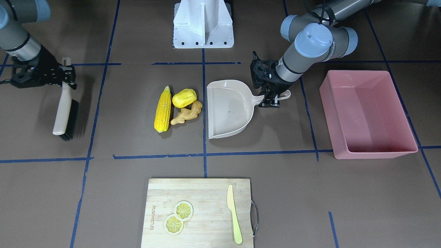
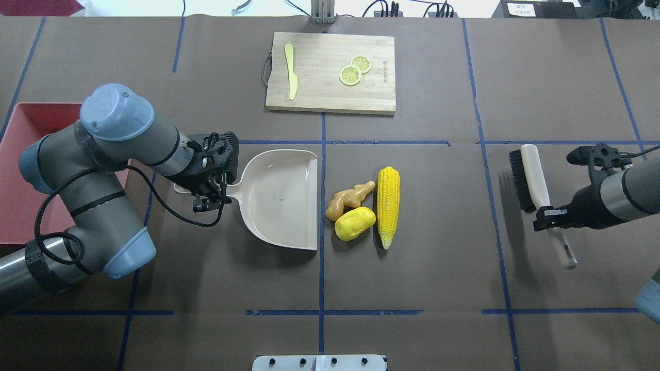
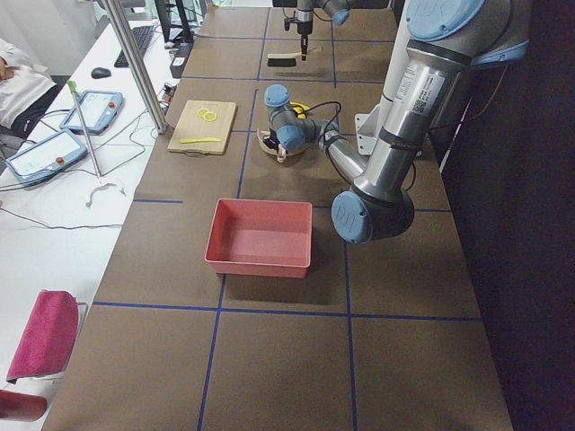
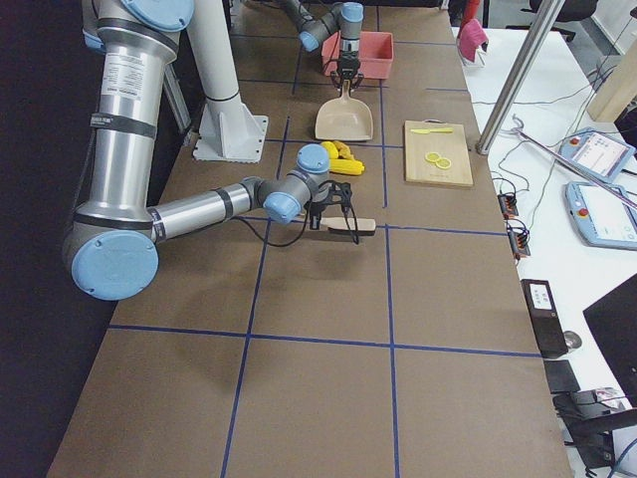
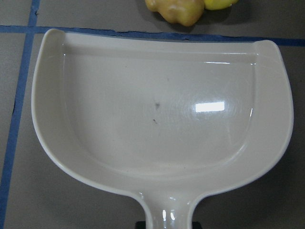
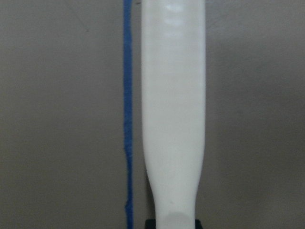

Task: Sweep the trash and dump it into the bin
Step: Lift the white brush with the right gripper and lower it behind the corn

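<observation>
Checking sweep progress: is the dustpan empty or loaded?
Empty. The dustpan is bare inside; corn, lump and ginger lie outside its mouth.

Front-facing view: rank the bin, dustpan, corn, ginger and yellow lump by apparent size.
1. bin
2. dustpan
3. corn
4. ginger and lump: they look about alike, so they are not ranked.

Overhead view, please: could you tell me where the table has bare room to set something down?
Bare: the stretch between the corn and the brush, the row nearest the robot's base, and the area right of the cutting board. Crowded: the dustpan mouth, where ginger, lump and corn huddle, and the left side, filled by the left arm and pink bin.
</observation>
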You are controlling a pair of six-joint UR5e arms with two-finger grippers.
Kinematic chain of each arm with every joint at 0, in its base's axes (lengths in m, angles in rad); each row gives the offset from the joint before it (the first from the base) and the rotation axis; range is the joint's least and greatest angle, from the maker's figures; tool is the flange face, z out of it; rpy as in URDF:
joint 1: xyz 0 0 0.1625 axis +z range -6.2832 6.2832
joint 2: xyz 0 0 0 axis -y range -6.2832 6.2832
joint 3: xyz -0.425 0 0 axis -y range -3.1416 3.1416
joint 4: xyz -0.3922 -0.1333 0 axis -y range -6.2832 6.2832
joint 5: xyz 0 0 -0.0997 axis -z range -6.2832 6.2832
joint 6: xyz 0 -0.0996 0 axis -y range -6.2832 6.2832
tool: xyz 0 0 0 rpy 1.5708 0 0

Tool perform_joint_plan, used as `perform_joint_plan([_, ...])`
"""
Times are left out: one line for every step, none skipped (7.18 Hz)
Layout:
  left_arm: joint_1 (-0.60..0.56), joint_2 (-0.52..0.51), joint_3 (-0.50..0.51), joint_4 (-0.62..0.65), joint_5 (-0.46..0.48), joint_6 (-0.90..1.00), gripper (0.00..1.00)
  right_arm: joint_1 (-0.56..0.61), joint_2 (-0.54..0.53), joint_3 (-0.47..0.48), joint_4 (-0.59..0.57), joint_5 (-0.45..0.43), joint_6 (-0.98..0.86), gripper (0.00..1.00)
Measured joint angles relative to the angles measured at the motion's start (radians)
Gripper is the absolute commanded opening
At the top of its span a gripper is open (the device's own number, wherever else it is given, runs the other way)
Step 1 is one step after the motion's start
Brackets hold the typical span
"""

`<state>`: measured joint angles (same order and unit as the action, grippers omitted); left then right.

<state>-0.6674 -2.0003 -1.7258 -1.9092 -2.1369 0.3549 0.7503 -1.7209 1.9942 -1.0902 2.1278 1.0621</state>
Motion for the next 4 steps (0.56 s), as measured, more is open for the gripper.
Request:
perform_joint_plan([0.001,0.000,0.000,0.000,0.000,0.000,0.01,-0.043,0.032,0.015,-0.019,-0.015,0.058,0.00])
perform_joint_plan([0.001,0.000,0.000,0.000,0.000,0.000,0.01,-0.089,0.065,0.021,-0.026,-0.033,0.114,0.00])
perform_joint_plan([0.002,0.000,0.001,-0.001,0.000,0.000,0.01,-0.138,0.094,0.022,-0.030,-0.059,0.166,0.00])
perform_joint_plan([0.002,0.000,0.001,-0.001,0.000,-0.001,0.01,-0.182,0.125,0.021,-0.046,-0.082,0.204,0.00])
